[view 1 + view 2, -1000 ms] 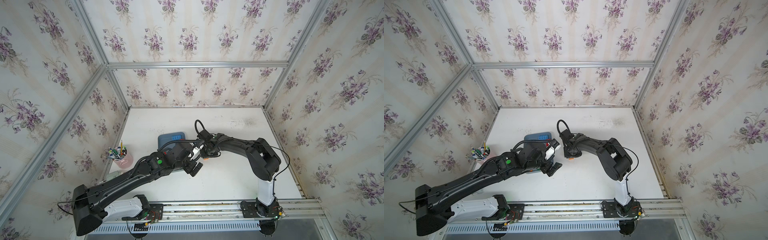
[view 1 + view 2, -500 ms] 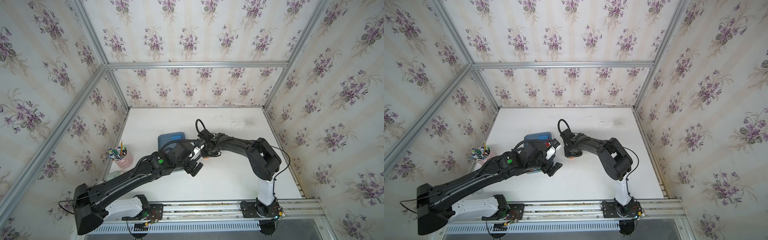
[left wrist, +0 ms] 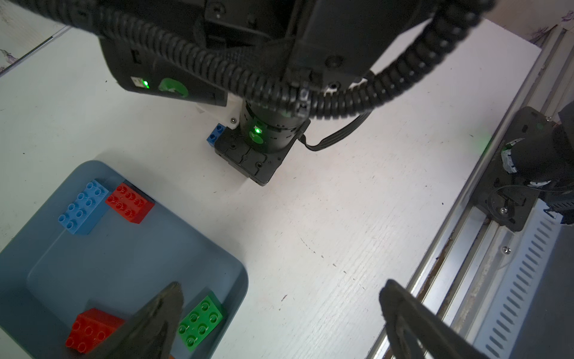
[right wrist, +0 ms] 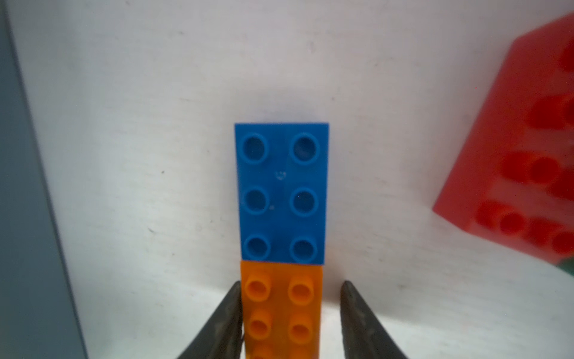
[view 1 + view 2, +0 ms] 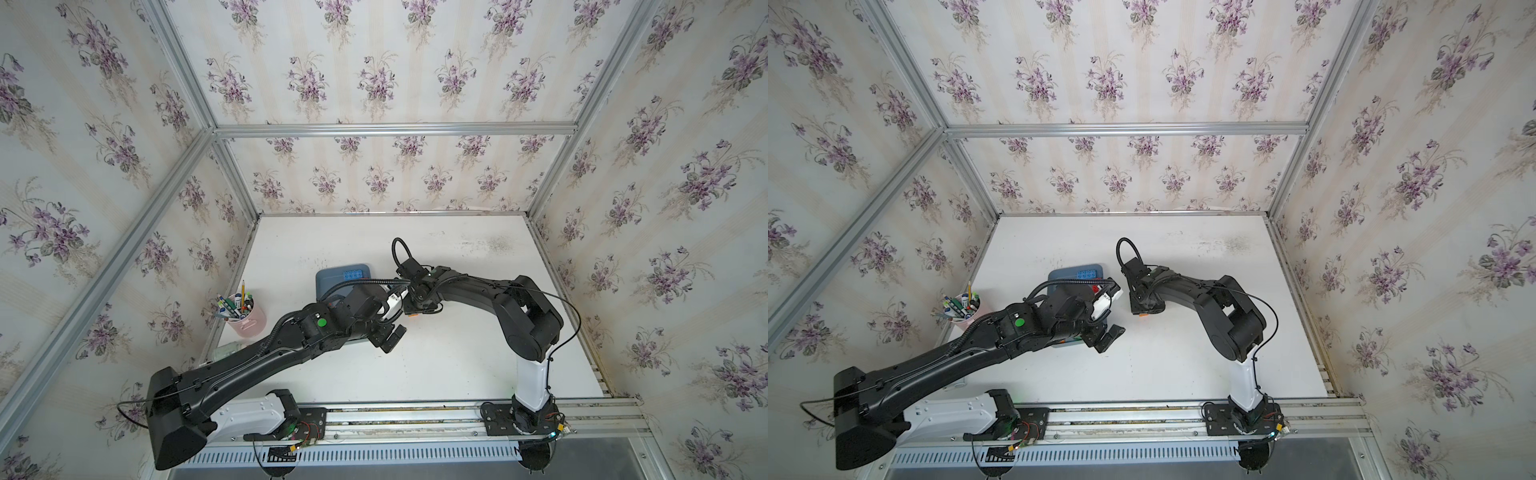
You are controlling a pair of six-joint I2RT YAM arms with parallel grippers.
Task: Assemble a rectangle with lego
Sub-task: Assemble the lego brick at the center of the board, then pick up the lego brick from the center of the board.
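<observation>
Two lego bricks lie end to end on the white table: a blue brick (image 4: 281,192) and an orange brick (image 4: 281,307). My right gripper (image 4: 292,286) straddles the orange one with its jaws open; one finger (image 4: 226,310) rests against it, and the other stands off with a gap. A red brick (image 4: 521,149) lies beside them. My left gripper (image 3: 281,289) hangs wide open and holds nothing, above the corner of the blue-grey tray (image 3: 124,258). In the tray lie a light blue brick (image 3: 82,206), two red bricks (image 3: 129,202) (image 3: 90,329) and a green brick (image 3: 201,321).
In both top views the tray (image 5: 328,276) (image 5: 1061,276) sits left of centre, partly under the left arm. A pink cup of pens (image 5: 245,316) stands at the table's left edge. The metal rail (image 5: 415,415) runs along the front.
The right gripper's jaws have parted around the orange brick. Both arms stay where they were.
</observation>
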